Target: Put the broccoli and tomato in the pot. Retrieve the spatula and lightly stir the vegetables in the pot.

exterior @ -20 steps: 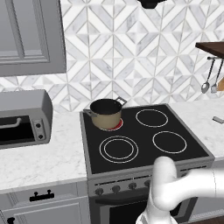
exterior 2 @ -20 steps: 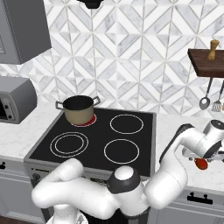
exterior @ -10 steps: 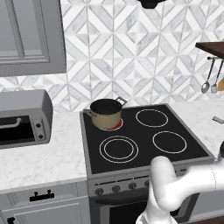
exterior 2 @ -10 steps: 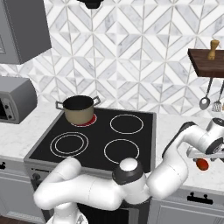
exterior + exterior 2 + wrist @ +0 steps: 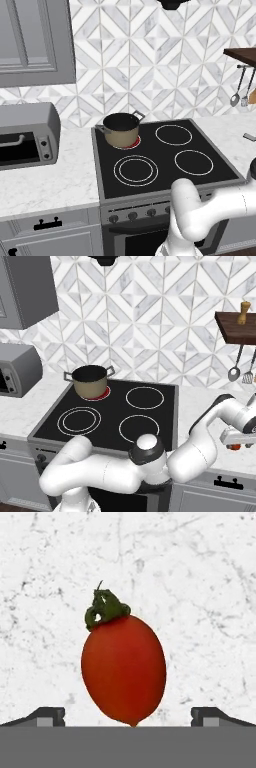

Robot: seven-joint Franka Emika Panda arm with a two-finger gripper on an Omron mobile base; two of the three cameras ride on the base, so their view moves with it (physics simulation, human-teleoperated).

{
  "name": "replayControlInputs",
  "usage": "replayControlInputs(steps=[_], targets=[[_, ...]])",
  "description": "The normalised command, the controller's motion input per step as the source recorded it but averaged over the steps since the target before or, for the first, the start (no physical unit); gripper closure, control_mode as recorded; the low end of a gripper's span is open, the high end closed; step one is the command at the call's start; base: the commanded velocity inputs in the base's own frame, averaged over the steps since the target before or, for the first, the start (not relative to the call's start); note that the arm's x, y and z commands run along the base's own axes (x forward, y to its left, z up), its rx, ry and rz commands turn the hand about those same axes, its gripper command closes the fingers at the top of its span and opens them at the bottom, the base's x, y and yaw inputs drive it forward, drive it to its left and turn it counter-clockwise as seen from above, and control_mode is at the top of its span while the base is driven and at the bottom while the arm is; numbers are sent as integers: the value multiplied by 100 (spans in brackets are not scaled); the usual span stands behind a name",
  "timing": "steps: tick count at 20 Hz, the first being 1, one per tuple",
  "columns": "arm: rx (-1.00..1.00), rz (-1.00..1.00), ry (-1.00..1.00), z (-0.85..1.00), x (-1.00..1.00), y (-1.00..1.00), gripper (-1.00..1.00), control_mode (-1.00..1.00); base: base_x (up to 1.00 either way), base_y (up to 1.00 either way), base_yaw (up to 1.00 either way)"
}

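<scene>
The tomato [image 5: 123, 669], red and oval with a green stem, lies on the white marble counter [image 5: 200, 587] right of the stove. My gripper [image 5: 128, 717] hangs just above it, open, with one fingertip on each side of it and not touching. From the right base view, the gripper [image 5: 239, 437] covers most of the tomato [image 5: 234, 446]. The tan pot [image 5: 121, 129] [image 5: 90, 381] stands on the rear left burner, which glows red. The grey-bladed spatula [image 5: 248, 377] hangs under the wooden shelf. The broccoli is out of view.
A silver ladle [image 5: 234, 374] hangs beside the spatula under the shelf [image 5: 235, 326], which carries a small wooden grinder [image 5: 244, 312]. A toaster oven [image 5: 25, 134] sits on the left counter. The black stovetop [image 5: 165, 155] lies between the pot and my hand.
My hand has sunk a little lower over the tomato. The pot and the hanging tools have not moved.
</scene>
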Motion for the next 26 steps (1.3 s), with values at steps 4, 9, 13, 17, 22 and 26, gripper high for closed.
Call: replayControlInputs(steps=[4, 9, 13, 17, 22, 26], targets=[[0, 6, 0, -19, -14, 0, -100, -100, 0, 0, 0], [0, 6, 0, -7, 30, 0, -100, -100, 0, 0, 0], [0, 6, 0, 0, 21, 0, -100, -100, 0, 0, 0], [0, 5, 0, -4, 0, 0, -100, -100, 0, 0, 0], [0, 2, 0, -5, -3, 11, 100, -100, 0, 0, 0], [0, 0, -13, 18, -35, 20, 100, -100, 0, 0, 0]])
